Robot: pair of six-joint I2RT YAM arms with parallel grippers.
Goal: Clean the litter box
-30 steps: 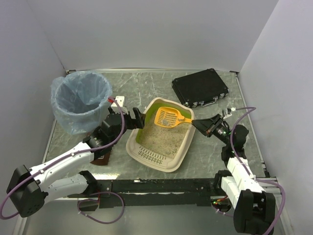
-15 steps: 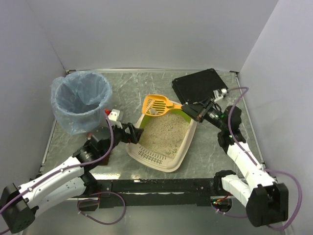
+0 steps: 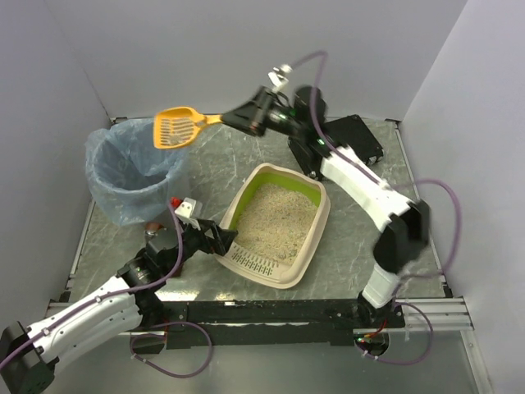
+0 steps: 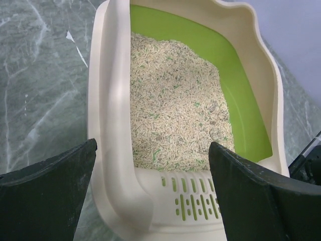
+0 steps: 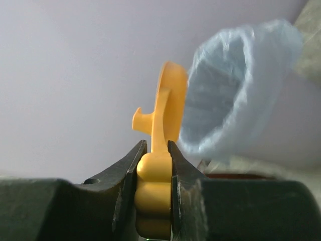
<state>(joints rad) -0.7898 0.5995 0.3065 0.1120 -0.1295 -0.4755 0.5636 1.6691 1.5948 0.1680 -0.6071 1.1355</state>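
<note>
The beige litter box (image 3: 316, 234) with a lime-green inner wall and sandy granules sits mid-table, its slotted end toward me. It fills the left wrist view (image 4: 113, 125). My left gripper (image 3: 220, 240) is open just off the box's near-left corner, its jaws either side of the slotted end (image 4: 153, 201). My right gripper (image 3: 246, 117) is shut on the handle of an orange slotted scoop (image 3: 175, 128), held high over the rim of the round bin with the blue bag (image 3: 135, 168). In the right wrist view the scoop (image 5: 168, 108) stands on edge next to the bag (image 5: 235, 85).
A black case (image 3: 336, 146) lies at the back right of the table. A brown object (image 3: 172, 268) lies under the left arm. Grey walls close in the table on three sides.
My right arm has swung the scoop up out of the litter box and leftward to above the bin. My left gripper has drawn back toward the box's near-left corner.
</note>
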